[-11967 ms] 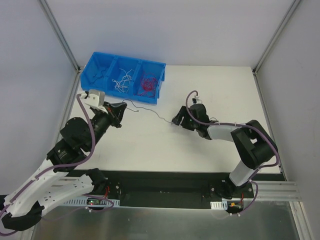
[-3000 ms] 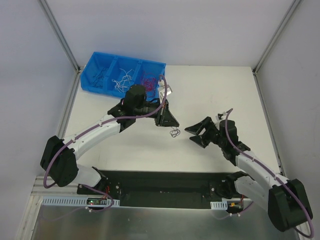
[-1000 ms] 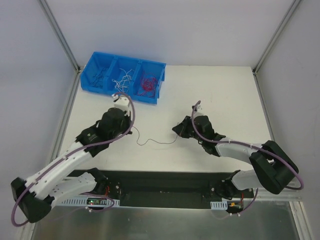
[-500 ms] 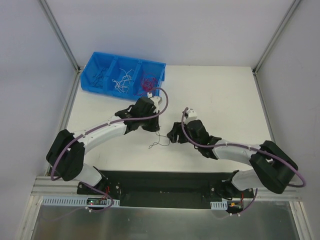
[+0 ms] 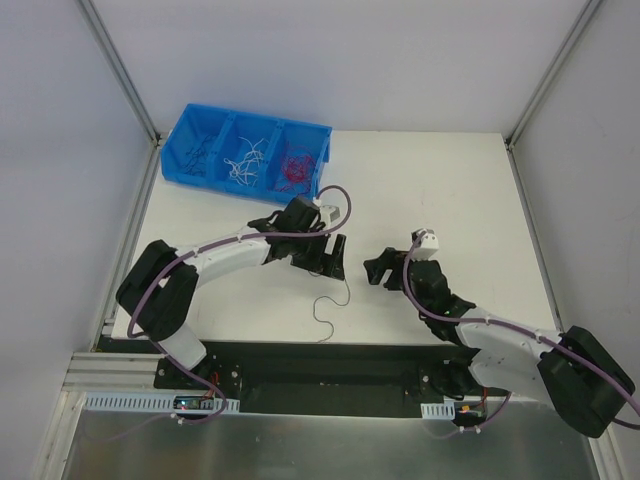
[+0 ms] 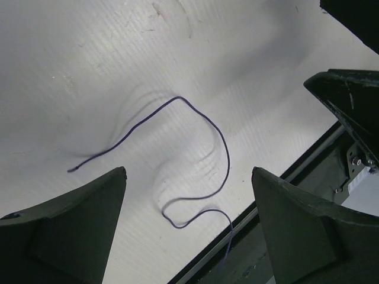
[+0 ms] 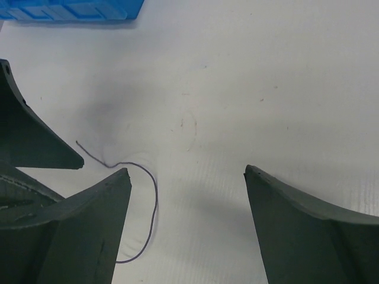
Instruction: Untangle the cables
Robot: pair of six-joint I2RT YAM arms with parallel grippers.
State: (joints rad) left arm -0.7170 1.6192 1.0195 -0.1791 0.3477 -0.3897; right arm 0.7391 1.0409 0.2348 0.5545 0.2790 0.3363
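Lying slack on the white tabletop (image 5: 450,190): one hair-thin dark purple curly wire (image 6: 228,165), under the gap of the wide-spread left gripper (image 6: 188,171), touching neither finger. Just left of the right gripper (image 7: 186,170), equally spread and empty. One end blurred over the dark strip at the table's edge; blue plastic bin (image 7: 71,10) cropped at top.

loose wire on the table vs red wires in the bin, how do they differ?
Colour: the loose wire is dark purple, the red wires red. The loose wire lies alone, spread out on the table; the red wires sit bunched in the bin's right compartment. Both are thin and curly.
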